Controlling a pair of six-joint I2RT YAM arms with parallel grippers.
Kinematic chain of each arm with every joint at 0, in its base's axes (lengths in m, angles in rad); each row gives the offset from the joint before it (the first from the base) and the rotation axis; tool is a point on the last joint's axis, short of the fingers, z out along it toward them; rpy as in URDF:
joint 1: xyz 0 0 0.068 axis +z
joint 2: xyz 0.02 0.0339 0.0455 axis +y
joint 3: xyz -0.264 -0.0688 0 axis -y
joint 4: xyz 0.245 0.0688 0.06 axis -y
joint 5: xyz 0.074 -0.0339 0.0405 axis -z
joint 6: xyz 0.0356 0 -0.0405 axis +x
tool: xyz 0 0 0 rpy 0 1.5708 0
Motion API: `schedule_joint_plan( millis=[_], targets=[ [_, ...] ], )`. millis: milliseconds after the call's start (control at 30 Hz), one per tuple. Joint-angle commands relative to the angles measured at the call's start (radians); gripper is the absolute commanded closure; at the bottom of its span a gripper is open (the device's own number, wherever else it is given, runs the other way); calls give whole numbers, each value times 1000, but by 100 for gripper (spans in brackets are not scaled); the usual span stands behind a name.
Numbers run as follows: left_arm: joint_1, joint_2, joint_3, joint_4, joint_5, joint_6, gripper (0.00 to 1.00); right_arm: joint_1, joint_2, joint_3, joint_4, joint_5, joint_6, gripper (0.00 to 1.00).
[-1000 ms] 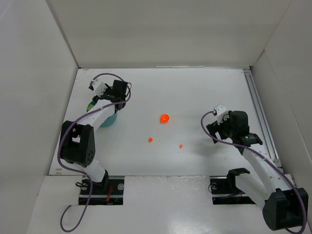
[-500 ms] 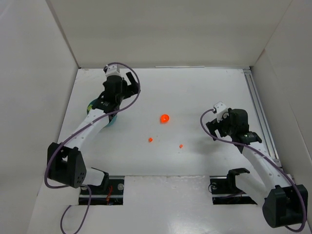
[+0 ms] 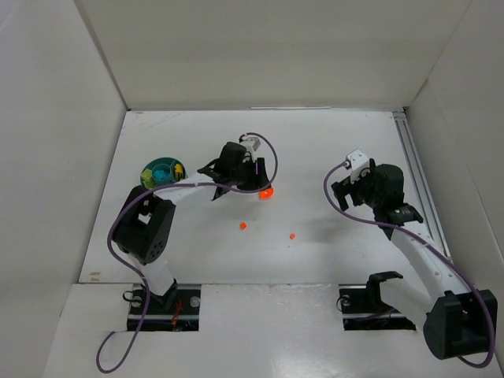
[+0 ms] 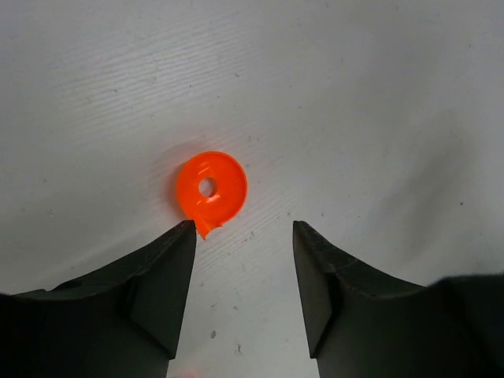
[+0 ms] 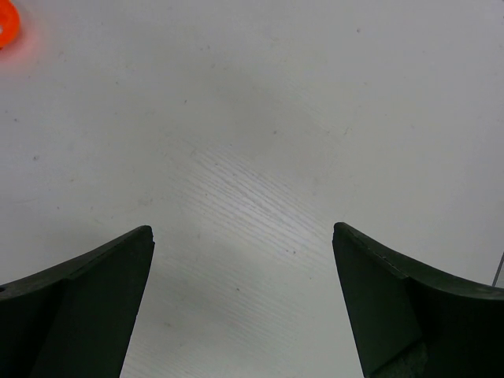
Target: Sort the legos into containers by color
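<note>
Left pincer [image 4: 244, 230]: half-open, empty; orange ring [image 4: 211, 186] just beyond tips. Right pincer [image 5: 242, 232]: wide, empty. Risk: off-centre closing flicks ring away.

White table [image 3: 315, 150] (faintly speckled) inside white walls [image 3: 260, 55].

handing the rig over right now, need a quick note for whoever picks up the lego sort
Left gripper: open, empty; orange round piece lies just ahead of its fingers, not between them.
Right gripper: open, empty, over bare table.
Teal dish: at the table's left, holding pieces; yellow and green show, the rest is too small to tell.
Done: those pieces are in the dish.
Left: the orange round piece and two small orange pieces, loose mid-table.
</note>
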Motion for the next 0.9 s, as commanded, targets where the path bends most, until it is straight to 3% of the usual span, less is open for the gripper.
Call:
schedule_joint_plan(
  millis=[0,67,267,700,867],
  targets=[
    [-8,16,75,-4,-57,12,54,-7,0,45,64,-35,8,0],
    [-9,41,89,-25,-89,12,58,-7,0,27,50,-35,-5,0],
    [-19,108,121,-85,-178,22,60,-7,-39,8,-6,12,-28,0],
    [-28,188,149,-85,-147,32,69,-7,-72,-1,-39,53,-28,0],
    [-28,211,158,-85,-147,32,80,-7,-72,-1,-39,53,-28,0]
  ],
)
